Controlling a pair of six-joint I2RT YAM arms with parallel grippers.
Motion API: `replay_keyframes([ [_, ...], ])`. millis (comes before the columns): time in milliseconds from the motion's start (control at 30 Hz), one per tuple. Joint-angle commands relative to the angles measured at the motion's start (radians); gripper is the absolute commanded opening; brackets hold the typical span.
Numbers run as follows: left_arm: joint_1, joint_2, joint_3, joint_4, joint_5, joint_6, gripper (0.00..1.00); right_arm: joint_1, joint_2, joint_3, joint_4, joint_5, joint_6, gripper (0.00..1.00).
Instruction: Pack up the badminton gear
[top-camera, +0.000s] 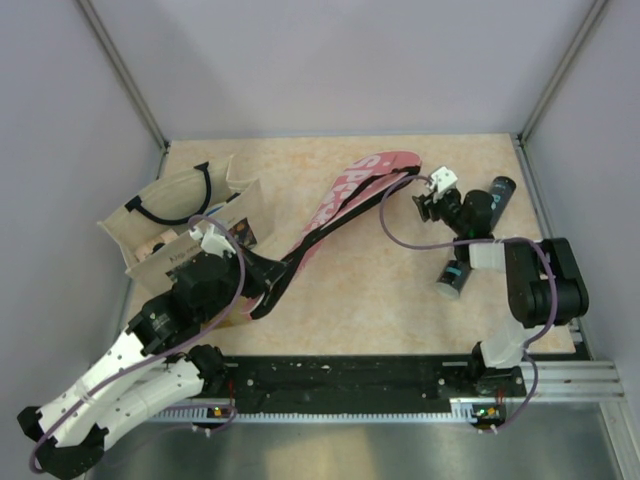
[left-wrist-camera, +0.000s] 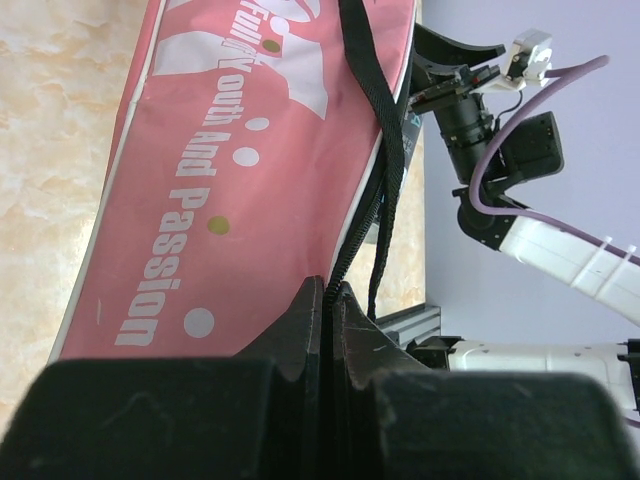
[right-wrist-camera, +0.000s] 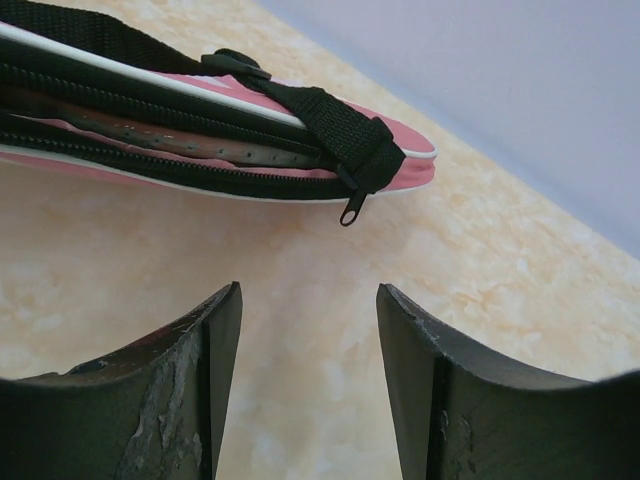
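Observation:
The pink "SPORT" cover (top-camera: 345, 200) is held up slantwise over the table, its black strap (left-wrist-camera: 375, 100) running along it. My left gripper (left-wrist-camera: 330, 285) is shut on the black zip edge at the cover's narrow end (top-camera: 262, 278). My right gripper (right-wrist-camera: 308, 290) hovers open just off the cover's wide end (top-camera: 424, 203), with bare table between its fingers. The zip pull (right-wrist-camera: 350, 210) hangs a little beyond its fingertips. Through the open zip a racket rim (right-wrist-camera: 200, 145) with small holes shows inside. The black tube (top-camera: 455, 280) with teal lettering lies partly under the right arm.
A beige tote bag (top-camera: 175, 200) with black handles stands at the left, behind my left arm. Grey walls close in the table on three sides. The black rail (top-camera: 350, 380) carrying the arm bases runs along the near edge.

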Motion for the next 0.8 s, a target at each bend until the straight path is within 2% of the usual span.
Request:
replay_keyframes([
  [0,0.006,-0.015,0.041,0.128,0.003,-0.034,0.00,0.004,0.059,0.000,0.196,0.017,0.016,0.56],
  [367,0.004,-0.023,0.048,0.124,0.022,-0.028,0.00,0.060,0.206,0.051,0.391,0.170,0.029,0.55],
  [767,0.006,-0.026,0.066,0.090,0.016,-0.016,0.00,0.108,0.321,0.094,0.541,0.244,0.044,0.43],
])
